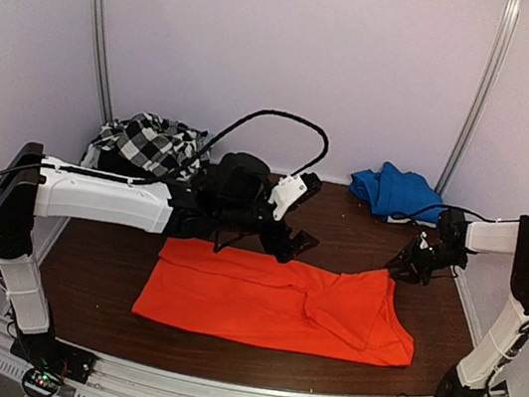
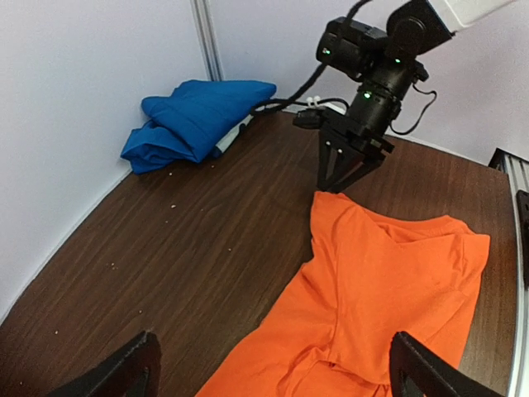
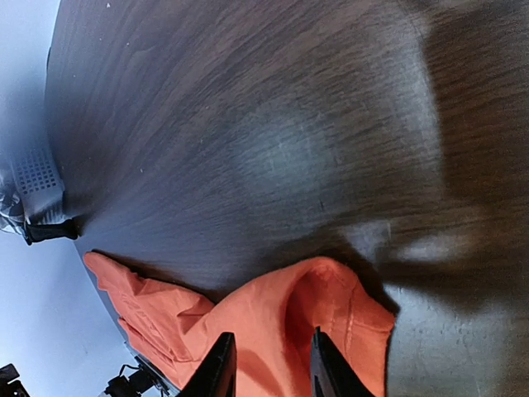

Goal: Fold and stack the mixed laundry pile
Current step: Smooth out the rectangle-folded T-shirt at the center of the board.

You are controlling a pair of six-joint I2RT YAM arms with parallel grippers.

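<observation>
The bright orange-red garment (image 1: 278, 302) lies spread flat across the middle of the table; it also shows in the left wrist view (image 2: 388, 281). My right gripper (image 1: 408, 270) is at its far right corner, nearly closed, with a raised fold of the orange cloth (image 3: 314, 306) between its fingers (image 3: 221, 364). My left gripper (image 1: 293, 243) hovers over the garment's far edge, wide open and empty (image 2: 274, 351). The black-and-white checked garment (image 1: 152, 145) is heaped at the back left. A plain black garment lies beneath it.
A blue garment (image 1: 396, 191) lies bunched in the back right corner, also in the left wrist view (image 2: 198, 116). Walls enclose the back and sides.
</observation>
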